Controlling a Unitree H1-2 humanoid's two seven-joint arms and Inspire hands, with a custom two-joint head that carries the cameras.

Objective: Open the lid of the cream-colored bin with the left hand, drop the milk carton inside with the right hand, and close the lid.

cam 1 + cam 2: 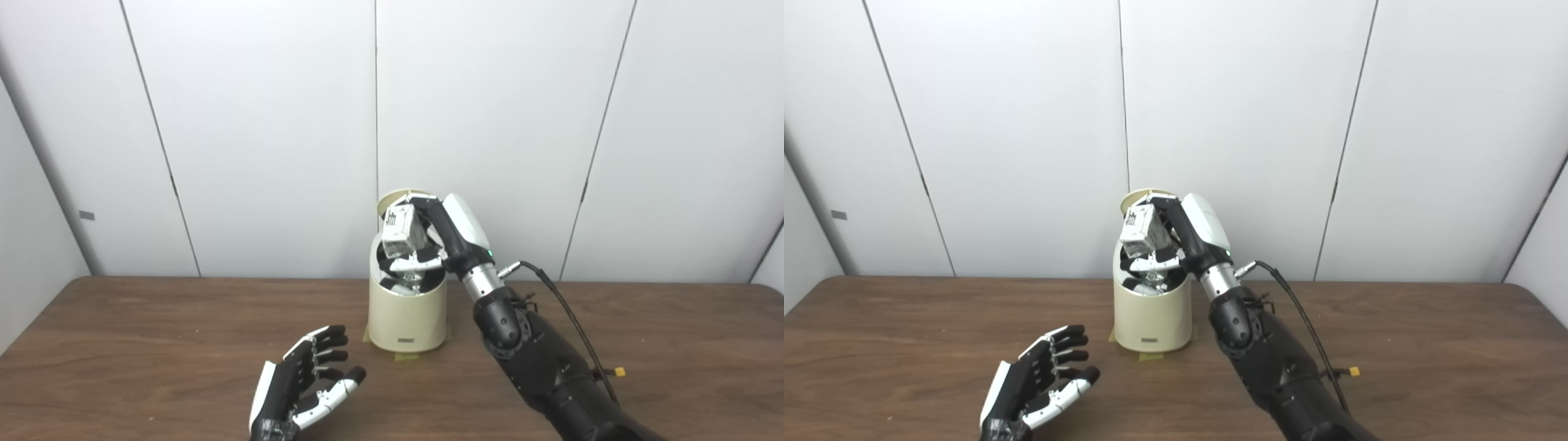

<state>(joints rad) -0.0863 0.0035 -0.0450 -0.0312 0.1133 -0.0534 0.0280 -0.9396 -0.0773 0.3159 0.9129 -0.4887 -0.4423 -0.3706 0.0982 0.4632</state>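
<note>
Dark print is seen on the white face of the milk carton (399,228) and a small dark label low on the cream-colored bin (407,340), but neither can be read.

You see a brown wood-grain table (153,343) filling the lower part of both views. Behind its far edge stands a white panelled wall (275,122) with thin dark vertical seams. A small grey tag (87,215) sits on the left panel. Yellowish tape (406,356) lies on the tabletop, near its middle.
</note>
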